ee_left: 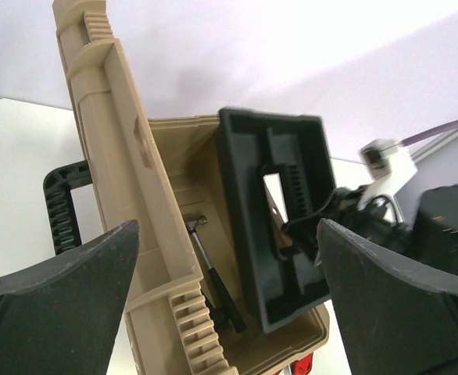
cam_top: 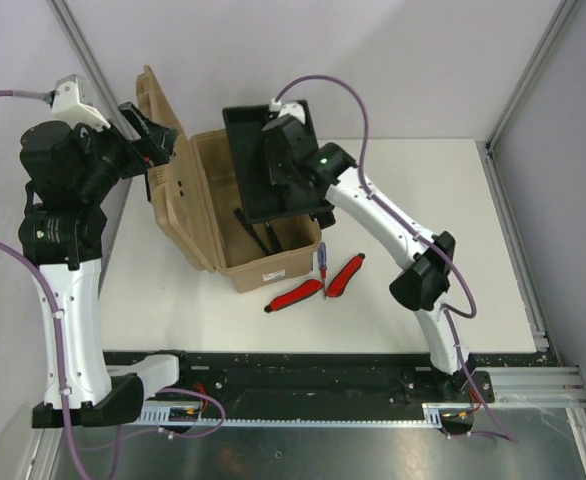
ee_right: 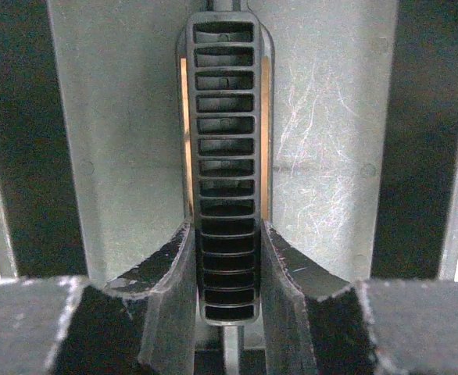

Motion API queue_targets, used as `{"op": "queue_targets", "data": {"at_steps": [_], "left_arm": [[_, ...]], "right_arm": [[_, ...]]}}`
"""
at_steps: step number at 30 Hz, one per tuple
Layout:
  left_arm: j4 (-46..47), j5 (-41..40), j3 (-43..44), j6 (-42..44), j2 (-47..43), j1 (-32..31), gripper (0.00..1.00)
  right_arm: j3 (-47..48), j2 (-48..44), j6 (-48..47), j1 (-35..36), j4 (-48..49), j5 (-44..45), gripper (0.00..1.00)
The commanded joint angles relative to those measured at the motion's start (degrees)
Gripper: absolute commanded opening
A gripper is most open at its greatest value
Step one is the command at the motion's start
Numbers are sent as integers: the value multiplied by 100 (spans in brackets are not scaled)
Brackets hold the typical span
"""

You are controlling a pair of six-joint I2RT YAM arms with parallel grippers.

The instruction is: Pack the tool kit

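The tan toolbox (cam_top: 273,266) stands open on the white surface (cam_top: 493,230), its lid (cam_top: 168,195) raised at the left. Inside lies one long black-handled hammer (ee_left: 213,281). The overhead view hints at a second dark shaft beside it, though that is hard to tell. One black inner tray (cam_top: 245,150) hangs tilted over the box. The right pincer (ee_right: 227,242) is pinching its ribbed handle (ee_right: 225,141), a grip the right wrist view shows. Three tools lie just beside the box's front: a red-handled tool (cam_top: 295,293), a second red-handled tool (cam_top: 345,275) and a blue-red screwdriver (cam_top: 322,262). The left pincer (cam_top: 153,138) is spread wide at the lid's edge.
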Motion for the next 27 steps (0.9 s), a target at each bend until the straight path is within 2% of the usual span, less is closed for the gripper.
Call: {"op": "queue_targets", "data": {"at_steps": [1,15,27], "left_arm": [[30,-170,137,104,-89,-34,99],[-97,-653,83,63,-126,-34,100],[-99,-666,-4,58,-187,-33,99]], "right_arm": [[398,131,67,196,-89,146,0],[372,387,221,919,-69,261,0],[349,841,487,1060,-186,488,0]]}}
